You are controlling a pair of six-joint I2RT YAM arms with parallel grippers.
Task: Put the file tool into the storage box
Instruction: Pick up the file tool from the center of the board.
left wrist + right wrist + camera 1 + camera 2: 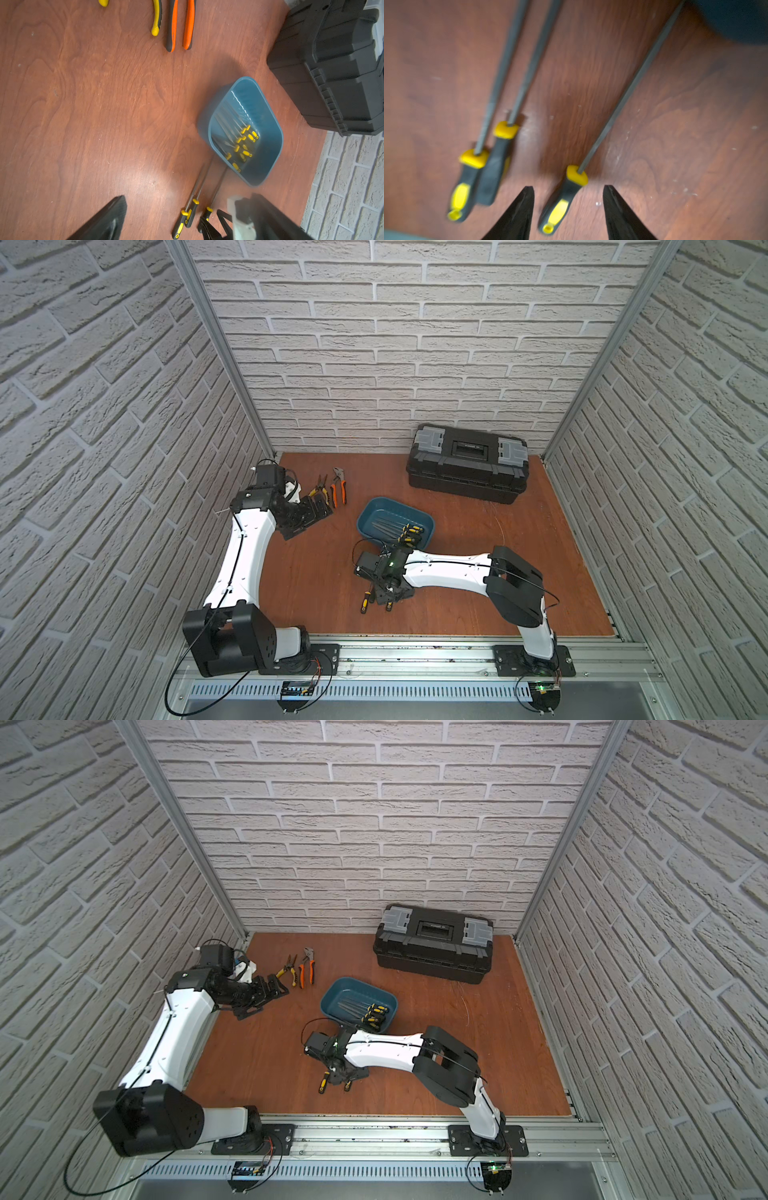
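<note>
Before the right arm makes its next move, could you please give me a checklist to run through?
1. Fingers of right gripper open, astride the file: ok.
2. Grip on the file: not ok, it lies on the table.
3. Two neighbouring files clear of fingers: ok.
4. Finger height above table: cannot tell.
5. Room in storage box: ok.
6. Path clear of left gripper, moving near pliers: ok.

Left arm (249,556), right arm (449,570): white link shells, black joint housings, black cable along each. Claw fingers (517,214) black, tapered. Green LED (391,563) on right wrist.
</note>
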